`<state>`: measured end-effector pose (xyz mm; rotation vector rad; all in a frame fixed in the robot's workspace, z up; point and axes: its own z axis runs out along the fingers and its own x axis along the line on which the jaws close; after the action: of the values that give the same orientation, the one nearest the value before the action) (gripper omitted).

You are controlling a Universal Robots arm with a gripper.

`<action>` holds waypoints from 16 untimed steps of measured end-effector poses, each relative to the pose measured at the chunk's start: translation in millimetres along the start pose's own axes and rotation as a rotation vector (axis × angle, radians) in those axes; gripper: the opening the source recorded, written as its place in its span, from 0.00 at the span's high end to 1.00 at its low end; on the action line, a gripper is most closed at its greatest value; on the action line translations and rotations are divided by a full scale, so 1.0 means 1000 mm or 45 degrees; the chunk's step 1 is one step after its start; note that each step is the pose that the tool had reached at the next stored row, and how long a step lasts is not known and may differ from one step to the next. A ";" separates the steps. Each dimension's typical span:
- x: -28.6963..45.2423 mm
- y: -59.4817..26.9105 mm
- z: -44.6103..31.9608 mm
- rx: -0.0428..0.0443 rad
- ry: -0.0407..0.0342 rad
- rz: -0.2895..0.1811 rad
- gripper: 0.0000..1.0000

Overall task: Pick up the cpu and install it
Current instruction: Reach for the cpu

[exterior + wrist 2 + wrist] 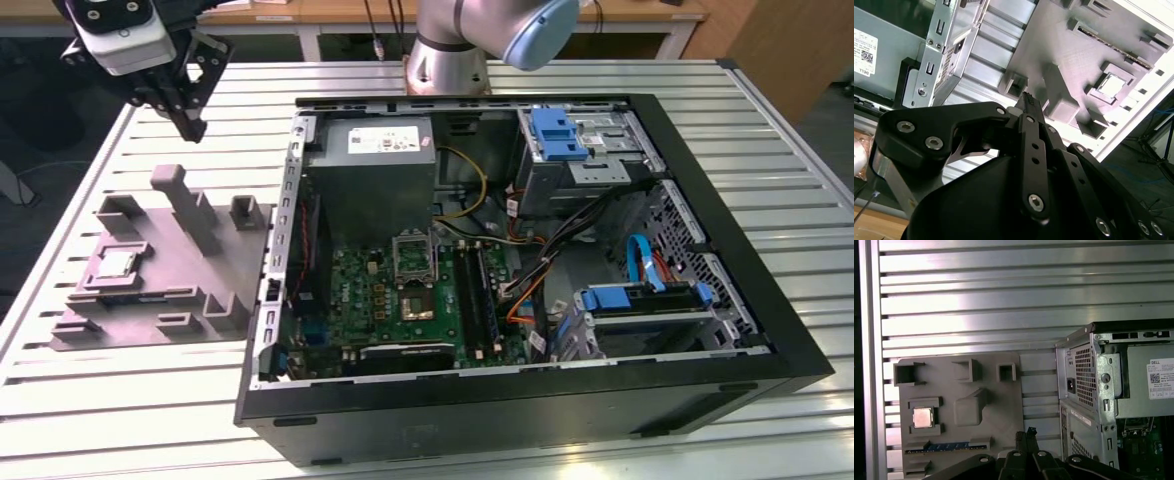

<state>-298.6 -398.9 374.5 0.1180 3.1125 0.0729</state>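
Note:
The cpu [118, 262] is a small silvery square chip lying flat in a recess of the grey moulded tray [187, 290], at the exterior view's left. Both wrist views show the cpu [1111, 85] [922, 417] in its tray pocket. My gripper [194, 128] hangs high above the tray's far end, well apart from the cpu. Its black fingers [1027, 100] meet at the tips, shut with nothing between them; the first wrist view shows the gripper [1027, 434] beside the tray's edge. On the green motherboard, the socket [418, 303] lies bare with its metal frame [414, 256] raised.
The open black computer case [747, 300] fills the slatted table's [134, 400] middle and the exterior view's right, with a grey power-supply box [380, 170], cables and blue drive brackets [558, 135]. A memory stick [949, 446] lies in the tray. The case's steel corner [1089, 375] stands close to the tray.

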 end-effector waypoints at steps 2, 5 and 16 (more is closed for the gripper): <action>0.0001 0.0000 0.0000 0.000 0.0000 0.000 0.89; 0.0003 0.0000 0.0000 0.000 0.0000 0.000 0.89; 0.0022 -0.0002 0.0000 0.000 0.0029 0.000 0.89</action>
<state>-300.8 -399.0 374.5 0.1182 3.1148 0.0729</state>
